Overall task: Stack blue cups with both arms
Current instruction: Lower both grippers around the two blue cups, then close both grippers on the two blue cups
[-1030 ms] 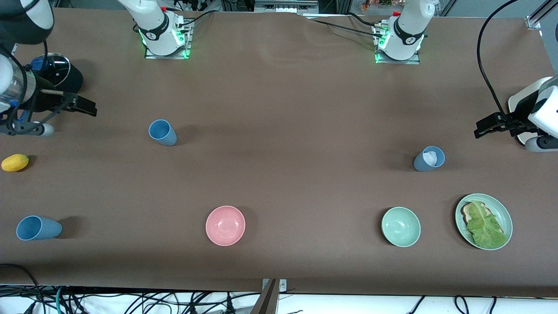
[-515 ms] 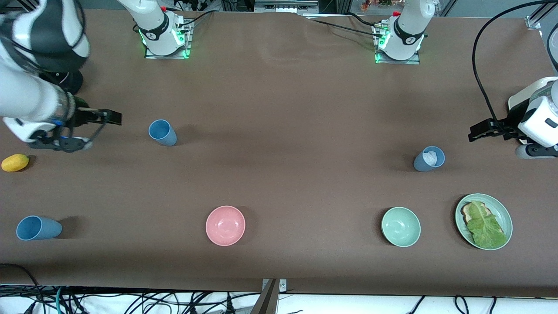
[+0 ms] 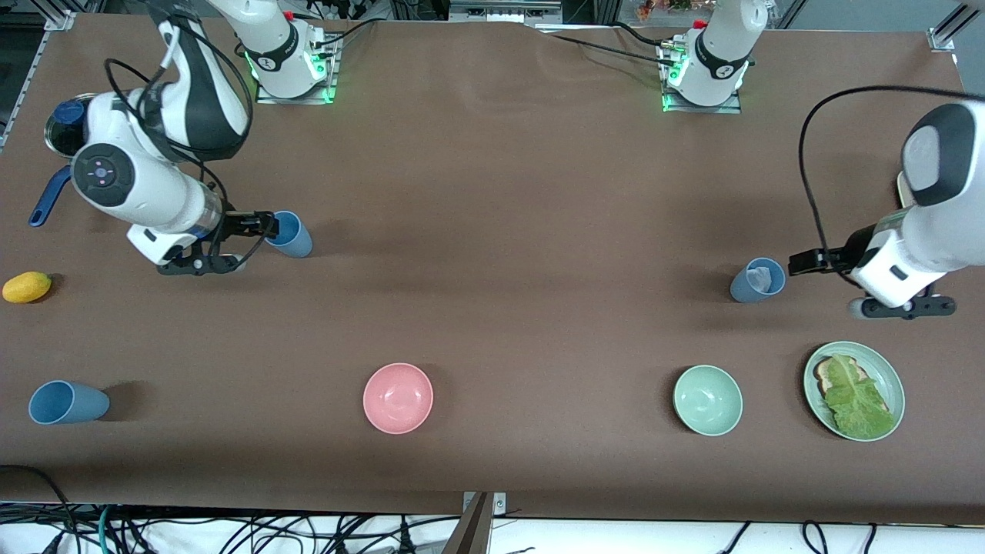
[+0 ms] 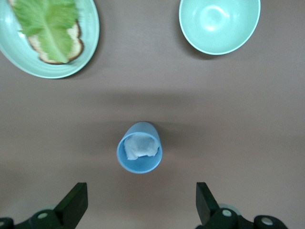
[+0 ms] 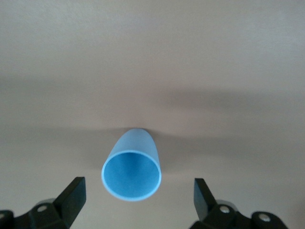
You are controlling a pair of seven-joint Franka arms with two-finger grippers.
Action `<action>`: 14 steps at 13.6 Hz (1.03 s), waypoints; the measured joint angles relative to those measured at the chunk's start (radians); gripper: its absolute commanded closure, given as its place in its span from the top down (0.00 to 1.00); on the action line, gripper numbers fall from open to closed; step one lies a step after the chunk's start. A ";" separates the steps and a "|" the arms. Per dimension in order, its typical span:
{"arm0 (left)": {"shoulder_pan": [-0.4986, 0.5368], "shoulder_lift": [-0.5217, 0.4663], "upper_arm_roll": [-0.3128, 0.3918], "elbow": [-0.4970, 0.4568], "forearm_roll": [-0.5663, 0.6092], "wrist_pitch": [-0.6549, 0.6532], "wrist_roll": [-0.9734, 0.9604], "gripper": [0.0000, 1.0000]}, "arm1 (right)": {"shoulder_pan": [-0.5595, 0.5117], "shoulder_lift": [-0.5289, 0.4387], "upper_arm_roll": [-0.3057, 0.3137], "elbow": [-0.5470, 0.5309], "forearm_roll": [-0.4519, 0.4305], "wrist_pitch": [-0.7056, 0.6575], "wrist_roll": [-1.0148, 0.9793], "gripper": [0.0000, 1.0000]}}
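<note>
A blue cup stands toward the right arm's end of the table. My right gripper is open well above it, and the cup sits ahead of its gap, untouched. A duller grey-blue cup with something white crumpled inside stands toward the left arm's end. My left gripper hovers open high above the table, still short of it, with the cup ahead of the gripper. A third blue cup sits nearer the front camera at the right arm's end.
A pink bowl and a mint-green bowl sit near the front. Beside the mint bowl is a green plate with bread and lettuce. A yellow fruit and a dark pot are at the right arm's end.
Both arms have swung in from the table's ends. The right gripper has come down toward its blue cup but is still well above it, and the left gripper has come down toward the grey-blue cup. No cup has moved.
</note>
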 measured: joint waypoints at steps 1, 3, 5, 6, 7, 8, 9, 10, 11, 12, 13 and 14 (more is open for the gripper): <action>-0.001 0.005 -0.007 -0.030 0.000 0.030 -0.001 1.00 | -0.001 -0.006 -0.002 -0.052 0.000 0.050 -0.002 1.00; -0.002 0.005 -0.009 -0.090 0.000 0.095 -0.001 1.00 | -0.002 -0.018 -0.008 -0.106 0.000 0.083 -0.010 1.00; -0.002 0.006 -0.014 -0.167 0.000 0.186 -0.002 1.00 | -0.003 -0.024 -0.029 -0.120 0.000 0.086 -0.029 1.00; -0.002 0.006 -0.020 -0.209 0.000 0.234 -0.004 1.00 | -0.004 -0.024 -0.044 -0.127 0.000 0.091 -0.037 1.00; -0.003 0.006 -0.026 -0.252 0.000 0.281 -0.007 1.00 | -0.005 -0.024 -0.056 -0.142 0.000 0.105 -0.046 1.00; -0.003 0.006 -0.034 -0.293 0.000 0.324 -0.012 1.00 | -0.005 -0.023 -0.066 -0.160 0.000 0.124 -0.054 1.00; -0.004 0.006 -0.038 -0.327 0.000 0.358 -0.016 1.00 | -0.005 -0.023 -0.074 -0.177 0.000 0.141 -0.061 1.00; -0.004 0.006 -0.040 -0.352 0.000 0.379 -0.021 1.00 | -0.005 -0.021 -0.077 -0.188 0.000 0.153 -0.064 0.99; -0.004 0.006 -0.040 -0.371 0.000 0.389 -0.027 1.00 | -0.005 -0.018 -0.078 -0.193 0.000 0.161 -0.065 0.99; -0.004 0.006 -0.040 -0.382 0.000 0.393 -0.029 1.00 | -0.005 -0.013 -0.078 -0.196 0.000 0.169 -0.065 0.99; -0.004 0.006 -0.040 -0.389 0.000 0.394 -0.030 1.00 | -0.005 -0.008 -0.078 -0.197 0.000 0.180 -0.065 0.98; -0.004 0.007 -0.040 -0.395 0.000 0.394 -0.033 1.00 | -0.005 -0.003 -0.078 -0.197 0.000 0.190 -0.065 0.96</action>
